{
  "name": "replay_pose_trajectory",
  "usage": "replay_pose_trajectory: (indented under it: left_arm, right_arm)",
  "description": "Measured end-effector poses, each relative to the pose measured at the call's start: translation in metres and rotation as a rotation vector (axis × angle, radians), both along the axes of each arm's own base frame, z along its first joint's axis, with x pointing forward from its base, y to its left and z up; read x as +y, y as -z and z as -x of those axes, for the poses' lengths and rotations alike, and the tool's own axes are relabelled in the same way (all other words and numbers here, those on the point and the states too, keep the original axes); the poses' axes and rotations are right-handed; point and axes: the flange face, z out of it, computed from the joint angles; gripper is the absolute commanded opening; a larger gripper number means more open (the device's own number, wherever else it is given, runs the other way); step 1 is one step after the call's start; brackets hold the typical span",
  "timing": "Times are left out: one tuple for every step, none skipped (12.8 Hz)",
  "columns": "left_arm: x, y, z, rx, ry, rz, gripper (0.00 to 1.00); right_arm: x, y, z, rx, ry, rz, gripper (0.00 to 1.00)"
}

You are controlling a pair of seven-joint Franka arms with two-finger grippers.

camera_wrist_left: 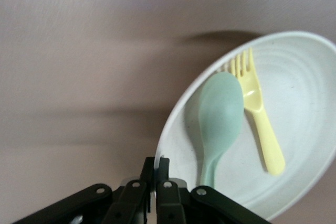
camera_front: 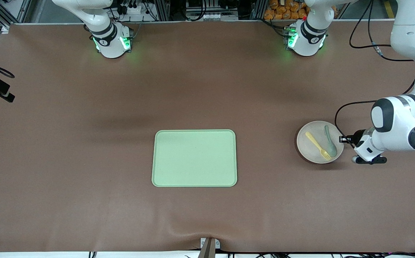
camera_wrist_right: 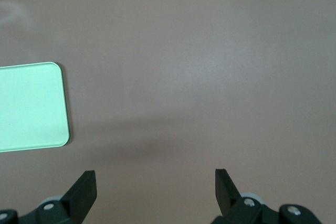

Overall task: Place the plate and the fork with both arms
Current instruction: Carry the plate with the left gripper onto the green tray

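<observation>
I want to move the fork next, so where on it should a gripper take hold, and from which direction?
Probably the fork's handle, from straight above. It lies flat in the plate with its tines close beside the spoon's bowl, while the handle end angles away from the spoon onto bare plate. The left gripper is shut on the plate's rim, so the open right gripper seems the free one.

A rectangular light-green tray (camera_front: 194, 158) lies flat near the middle of the brown table (camera_front: 67, 143), closer to the front edge. A grey-green spoon (camera_front: 330, 141) lies toward the left arm's end.
</observation>
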Motion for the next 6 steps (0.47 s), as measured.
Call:
replay_pose_trajectory:
  left_arm:
    - [-0.01,-0.008,-0.008,-0.018,-0.006,0.027,0.0]
    - [-0.022,-0.018,-0.015,-0.037,-0.016,0.06,0.0]
    - [-0.033,-0.027,-0.024,-0.06,-0.031,0.096,0.0]
    - [-0.044,-0.038,-0.033,-0.086,-0.043,0.13,0.0]
    - [-0.057,-0.047,-0.041,-0.108,-0.048,0.159,0.0]
    - [-0.075,-0.056,-0.05,-0.128,-0.045,0.184,0.0]
  right_arm:
    - [0.0,0.0,0.0,0.0,0.0,0.0,1.0]
    - [0.0,0.0,0.0,0.0,0.0,0.0,1.0]
    - [0.0,0.0,0.0,0.0,0.0,0.0,1.0]
    - [0.0,0.0,0.0,0.0,0.0,0.0,1.0]
    - [0.0,0.0,0.0,0.0,0.0,0.0,1.0]
    - [0.0,0.0,0.0,0.0,0.0,0.0,1.0]
